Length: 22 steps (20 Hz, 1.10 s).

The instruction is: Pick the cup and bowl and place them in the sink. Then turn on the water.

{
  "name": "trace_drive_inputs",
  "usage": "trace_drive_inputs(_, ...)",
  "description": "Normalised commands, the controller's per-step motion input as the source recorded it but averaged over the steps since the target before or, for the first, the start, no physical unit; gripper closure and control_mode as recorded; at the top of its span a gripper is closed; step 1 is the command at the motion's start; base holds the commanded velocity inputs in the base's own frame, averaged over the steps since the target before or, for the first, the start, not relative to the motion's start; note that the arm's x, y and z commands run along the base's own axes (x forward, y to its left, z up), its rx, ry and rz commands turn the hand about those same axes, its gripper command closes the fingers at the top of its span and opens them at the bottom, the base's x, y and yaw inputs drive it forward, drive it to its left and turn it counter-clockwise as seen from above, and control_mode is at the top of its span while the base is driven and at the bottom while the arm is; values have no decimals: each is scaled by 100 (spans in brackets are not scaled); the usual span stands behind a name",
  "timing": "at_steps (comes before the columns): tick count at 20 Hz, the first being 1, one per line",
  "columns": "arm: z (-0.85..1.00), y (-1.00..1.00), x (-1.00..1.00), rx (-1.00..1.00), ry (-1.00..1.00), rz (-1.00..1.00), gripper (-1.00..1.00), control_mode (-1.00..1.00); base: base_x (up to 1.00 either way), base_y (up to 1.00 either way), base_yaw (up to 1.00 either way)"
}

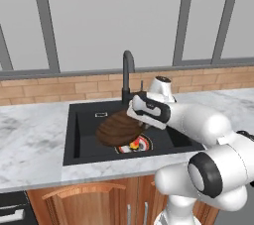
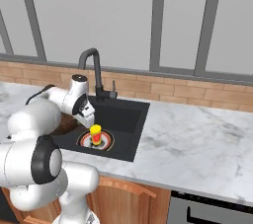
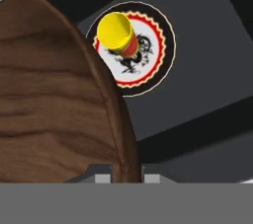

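Note:
My gripper [image 1: 142, 124] is shut on the rim of the brown wooden bowl [image 1: 117, 129], which hangs tilted over the left part of the black sink [image 1: 82, 120]. In the hand view the bowl [image 3: 49, 109] covers the left side, and its rim runs down between my fingertips [image 3: 104, 177]. The small yellow cup [image 3: 117, 33] stands upright on the red-and-white ringed plate [image 3: 153, 57], apart from the bowl. From the right base view, the cup [image 2: 95, 134] sits just right of my gripper [image 2: 89, 122]. The water is out of view.
The black gooseneck faucet [image 1: 128, 73] rises behind the sink, with a small lever [image 2: 114, 88] beside it. Marble counter [image 2: 197, 144] surrounds the basin, with a brick backsplash [image 1: 59, 89] and windows behind. Wooden cabinet doors [image 1: 89, 201] are below.

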Motion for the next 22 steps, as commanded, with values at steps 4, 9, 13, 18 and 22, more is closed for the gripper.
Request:
trace_drive_inputs(4,1,45,15,-13,0,-14,100,-100,0,0,0)
trace_drive_inputs(9,0,22,22,-4,0,-5,100,-100,0,0,0)
trace_drive_inputs(13,1,10,28,0,2,0,100,-100,0,0,0)
trace_drive_inputs(18,4,18,22,0,9,1,100,-100,0,0,0)
trace_drive_inputs(22,-4,28,4,0,2,0,100,-100,0,0,0)
